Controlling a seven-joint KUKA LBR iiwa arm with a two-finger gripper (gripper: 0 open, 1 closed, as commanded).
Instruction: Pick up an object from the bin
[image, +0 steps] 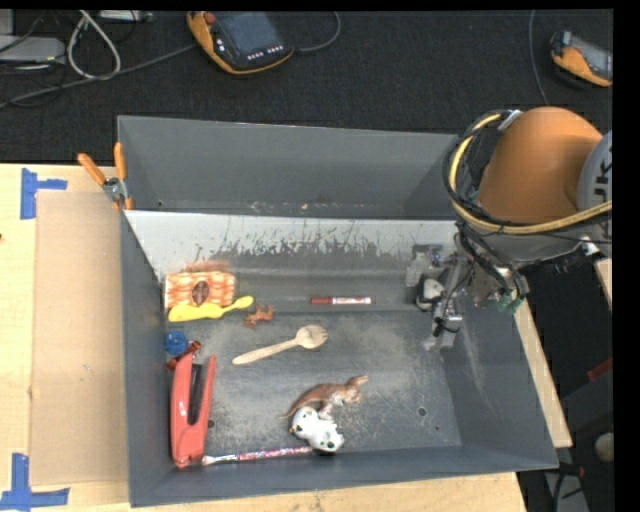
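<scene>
- A large, smooth orange cover (535, 160), rounded like a dome, sits over the arm's wrist.
- Black cables (452, 185), with a thin yellow one beside them, loop around the cover's left edge and underside like a ring.
- A pale grey arm casing (600, 170) shows at the cover's right, bearing part of some dark lettering.
- Under the cover hangs a tangle of black wiring (490, 262) and dark fittings.
- A small green part (517, 300) sits among the wiring.
- The gripper (440, 325) is grey and silver metal, made of small blocky pieces and narrowing toward its tip.
</scene>
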